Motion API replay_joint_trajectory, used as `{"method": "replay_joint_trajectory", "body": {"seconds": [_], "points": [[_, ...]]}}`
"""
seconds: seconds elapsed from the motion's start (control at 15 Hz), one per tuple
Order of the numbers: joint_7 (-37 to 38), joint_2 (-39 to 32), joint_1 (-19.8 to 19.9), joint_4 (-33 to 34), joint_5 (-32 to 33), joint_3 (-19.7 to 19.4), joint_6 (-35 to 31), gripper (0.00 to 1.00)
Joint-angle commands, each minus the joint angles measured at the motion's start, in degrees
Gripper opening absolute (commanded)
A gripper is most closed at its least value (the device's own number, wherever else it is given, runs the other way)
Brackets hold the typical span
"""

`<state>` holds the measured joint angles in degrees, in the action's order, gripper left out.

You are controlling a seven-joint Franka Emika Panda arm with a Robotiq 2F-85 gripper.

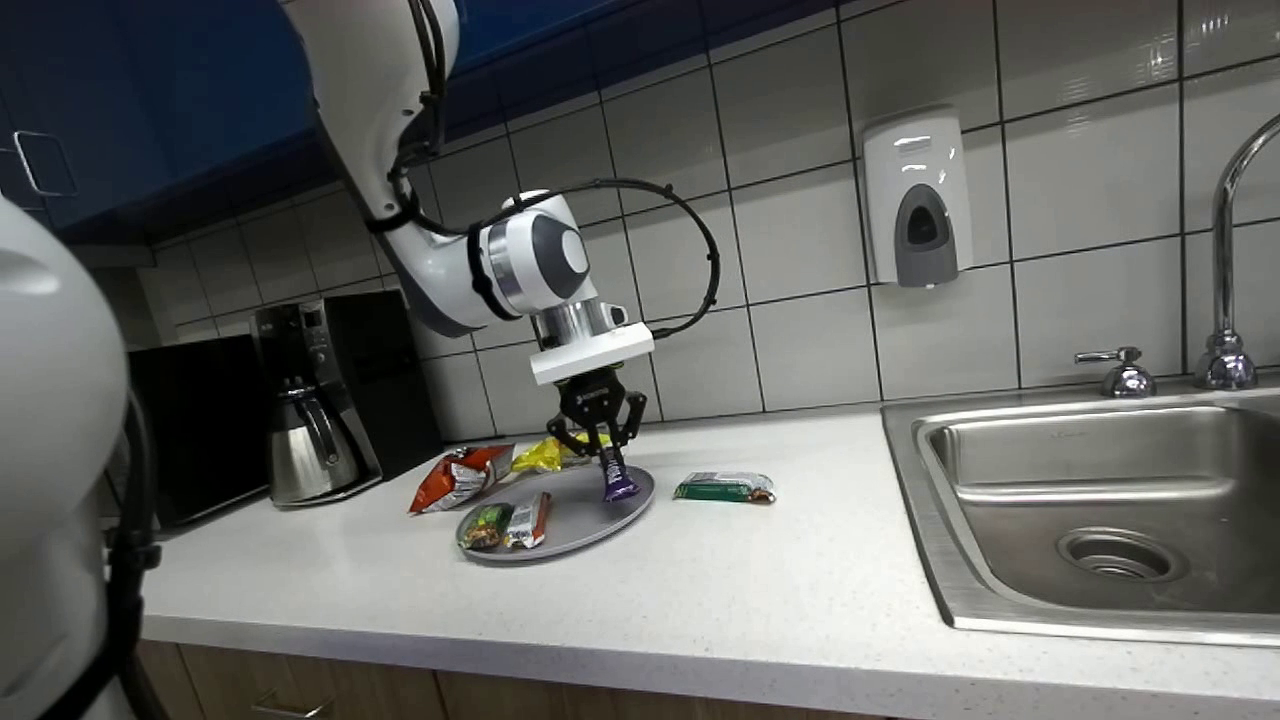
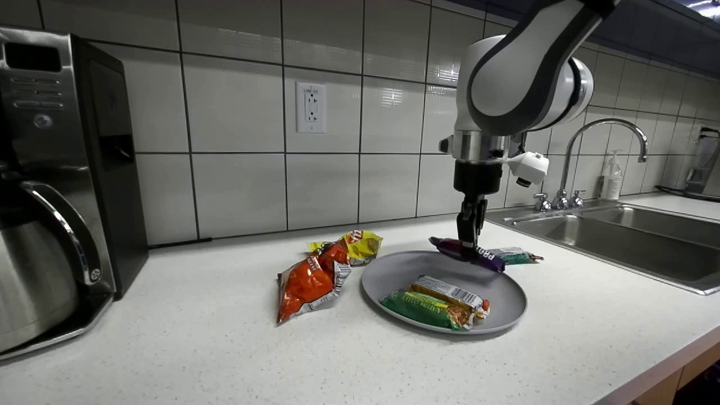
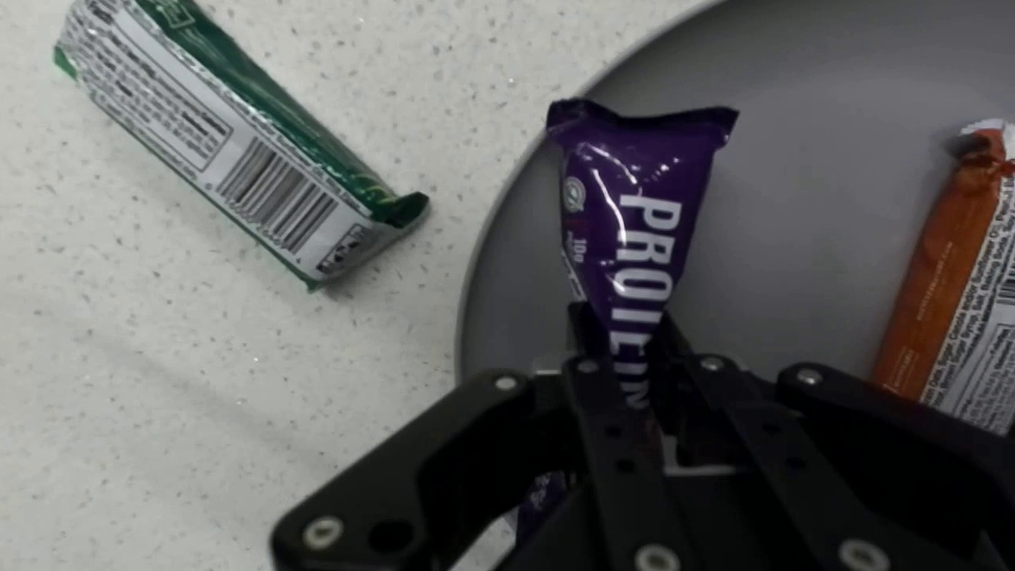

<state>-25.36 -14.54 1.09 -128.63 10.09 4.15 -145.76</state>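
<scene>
- Above the far right part of a gray plate (image 2: 388,275), both exterior views: claw (image 3: 625,329) points down, fingers narrow, pinched on a purple bar (image 3: 638,214) near its middle; lettering "PROTEIN" partly covered by the fingers.
- Purple bar is over the plate; cannot tell whether it touches the surface.
- On the plate's near side, close together: green-wrapped bar (image 2: 422,310) and orange-and-white bar (image 2: 447,290).
- Right of the plate in an exterior view, lying apart from it on the bench (image 1: 780,570): green-and-white bar (image 1: 725,488).
- Left of the plate in an exterior view: red-orange bag (image 2: 315,278), yellow bag (image 2: 364,246) just behind.
- Farther left: coffee maker (image 1: 375,380) with steel carafe (image 1: 310,450).
- Far right: steel sink (image 1: 935,510) and chrome faucet (image 1: 1224,250); white soap dispenser (image 1: 918,200) on the tiled wall (image 1: 800,210), left of the faucet.
</scene>
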Motion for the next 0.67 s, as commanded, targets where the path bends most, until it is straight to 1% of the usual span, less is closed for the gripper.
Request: {"method": "replay_joint_trajectory", "body": {"seconds": [0.0, 0.4, 0.6], "points": [[-0.9, 0.1, -0.8, 1.7, -1.3, 1.3, 3.3, 0.04], [-0.1, -0.7, -2.6, 1.8, -1.2, 2.4, 4.4, 0.04], [-0.4, -1.2, -2.8, 2.0, -1.7, 2.8, 4.6, 0.04]]}}
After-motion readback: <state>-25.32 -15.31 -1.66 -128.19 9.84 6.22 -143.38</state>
